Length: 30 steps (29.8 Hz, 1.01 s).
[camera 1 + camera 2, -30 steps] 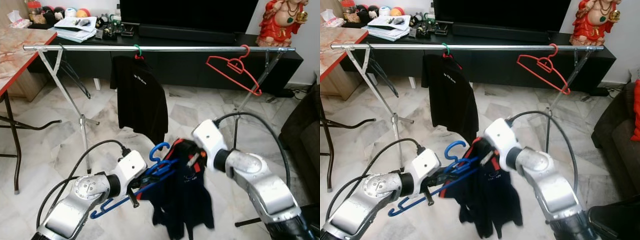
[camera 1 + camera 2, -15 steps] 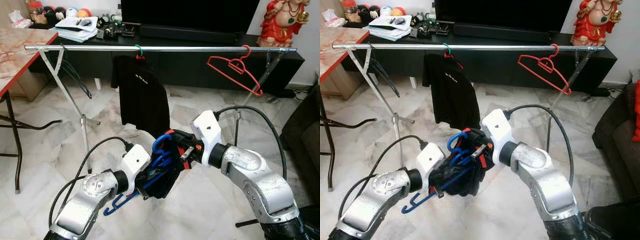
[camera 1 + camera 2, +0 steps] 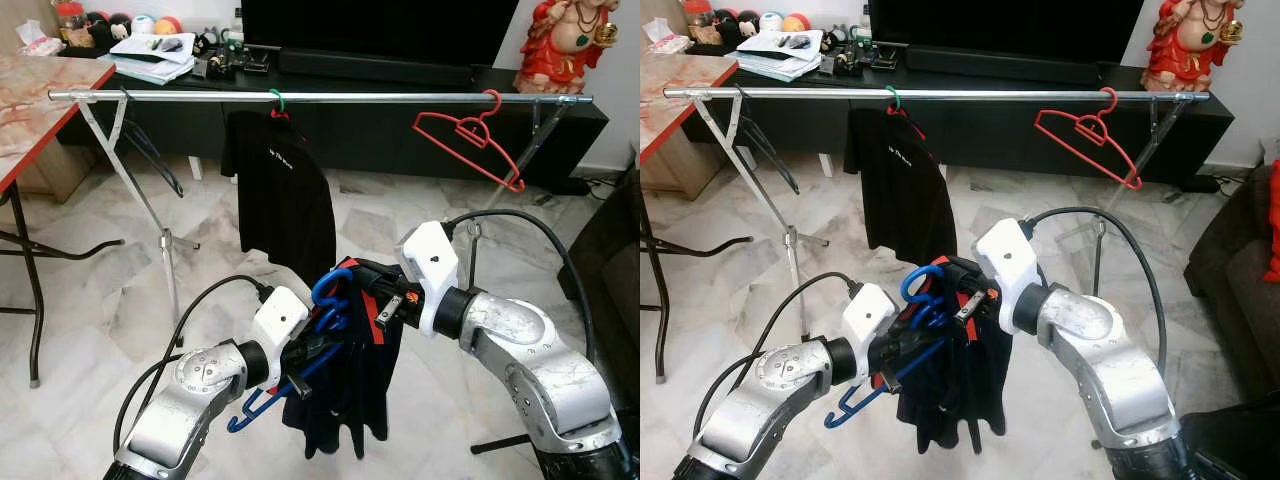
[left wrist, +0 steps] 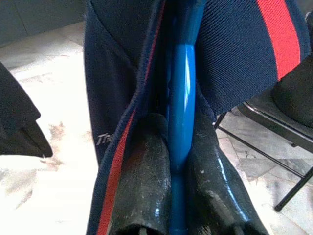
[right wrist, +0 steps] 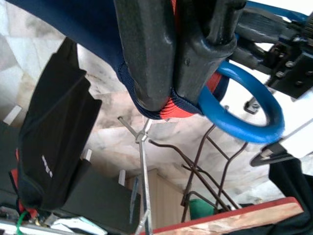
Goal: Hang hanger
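Low in the centre of the left eye view, left gripper clamped on the bar of a blue plastic hanger, black fingers pressed on either side of it, with a navy garment with red trim draped over it and hanging toward the marble floor. Just right of it, right gripper pinched shut on the garment's red-edged fabric beside the hanger's hook. Across the upper frame, well apart from the blue hanger, a silver metal rail carrying a black T-shirt on a green-hooked hanger and a bare red hanger.

Blue hanger; navy, red-trimmed garment; red hanger.
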### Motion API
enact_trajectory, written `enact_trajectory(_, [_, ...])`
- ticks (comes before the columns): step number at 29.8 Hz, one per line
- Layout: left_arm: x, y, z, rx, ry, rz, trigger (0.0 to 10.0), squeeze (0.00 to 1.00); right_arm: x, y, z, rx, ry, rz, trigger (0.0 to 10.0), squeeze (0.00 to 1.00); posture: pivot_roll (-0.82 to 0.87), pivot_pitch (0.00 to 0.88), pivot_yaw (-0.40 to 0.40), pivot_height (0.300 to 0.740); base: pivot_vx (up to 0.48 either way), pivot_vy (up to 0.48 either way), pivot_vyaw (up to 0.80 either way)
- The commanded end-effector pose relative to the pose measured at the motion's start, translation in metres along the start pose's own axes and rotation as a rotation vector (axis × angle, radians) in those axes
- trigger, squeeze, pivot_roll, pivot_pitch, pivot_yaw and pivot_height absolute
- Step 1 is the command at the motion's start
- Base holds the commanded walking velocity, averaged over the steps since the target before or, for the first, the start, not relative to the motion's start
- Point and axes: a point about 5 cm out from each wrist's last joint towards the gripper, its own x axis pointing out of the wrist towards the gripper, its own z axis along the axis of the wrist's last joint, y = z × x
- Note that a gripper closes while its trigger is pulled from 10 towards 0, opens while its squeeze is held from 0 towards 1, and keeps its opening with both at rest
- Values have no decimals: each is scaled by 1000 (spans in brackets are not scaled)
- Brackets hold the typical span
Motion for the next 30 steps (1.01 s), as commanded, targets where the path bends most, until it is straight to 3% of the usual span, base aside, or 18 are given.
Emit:
enact_trajectory(1, [-3,6,11,1,-54,18,10000,0,0,-3,-3,11,25,-7,10000,0,-20,160,-68,740,0,0,0])
enact_trajectory(13, [-4,-1,13,-9,-59,-45,10000,0,4,-2,-17,25,77,-27,10000,0,-15,159,-68,740,0,0,0])
enact_trajectory(22, [0,3,15,-24,-91,9,10000,0,-6,15,8,24,-46,132,10000,0,-23,159,-72,740,0,0,0])
enact_trajectory(26, [2,9,19,-32,-122,55,10000,0,-12,15,3,-18,0,141,10000,0,-21,158,-75,740,0,0,0])
enact_trajectory(30, [0,15,25,-54,-162,85,10000,0,-20,3,-10,-37,88,49,10000,0,-31,158,-73,740,0,0,0])
